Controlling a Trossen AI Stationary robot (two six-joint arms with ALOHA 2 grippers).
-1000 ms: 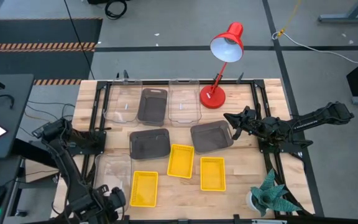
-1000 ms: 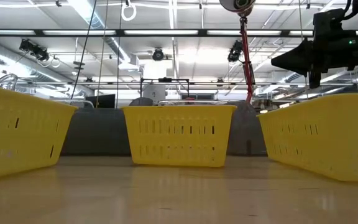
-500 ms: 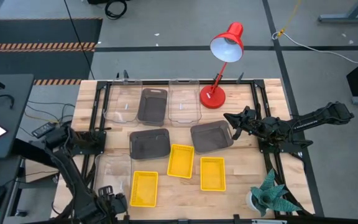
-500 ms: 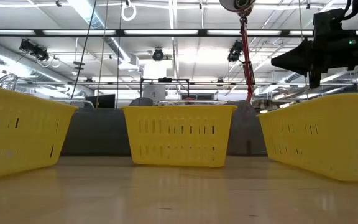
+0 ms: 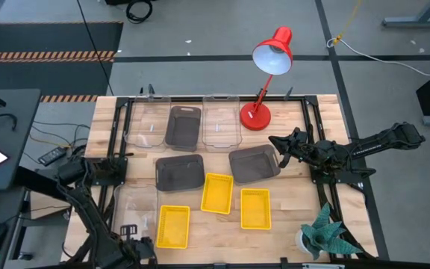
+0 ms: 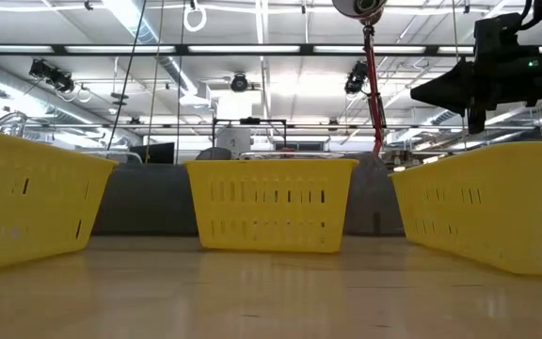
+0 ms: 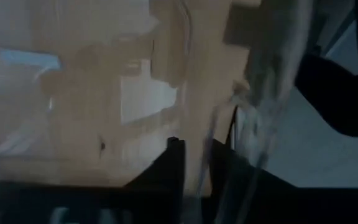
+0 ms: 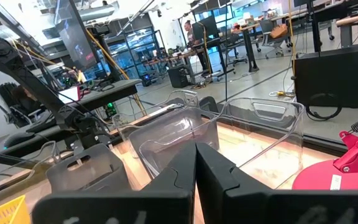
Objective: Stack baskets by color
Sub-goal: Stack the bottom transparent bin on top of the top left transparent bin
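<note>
Three yellow baskets (image 5: 173,226), (image 5: 217,193), (image 5: 254,208) rest flat on the near half of the table. Three dark grey baskets (image 5: 179,170), (image 5: 254,163), (image 5: 184,127) lie behind them. Two clear baskets (image 5: 146,123), (image 5: 221,123) stand on the table's far edge. A further clear basket (image 5: 135,203) lies at the near left. My left gripper (image 5: 131,237) points down over that basket's near end, shut on its wall. Above the right-hand dark grey basket, my right gripper (image 5: 275,142) hangs level, shut and holding nothing. My left gripper has the clear basket's near end wall (image 7: 207,163) between its two fingers (image 7: 171,163), one on each side of the thin wall. The fingers come from above, pointing down. The basket's bottom lies on the table. The wrist view is blurred, so more cannot be told.
A red desk lamp (image 5: 263,75) stands at the far edge, right of the clear baskets. A potted plant (image 5: 325,233) sits at the near right corner. Black frame rails (image 5: 118,142) run along the table's left and right sides. Bare wood (image 5: 290,198) shows right of the yellow baskets.
My left gripper has sunk onto the near end of the near-left clear basket and its wrist has rolled. The baskets and my right arm have kept still.
</note>
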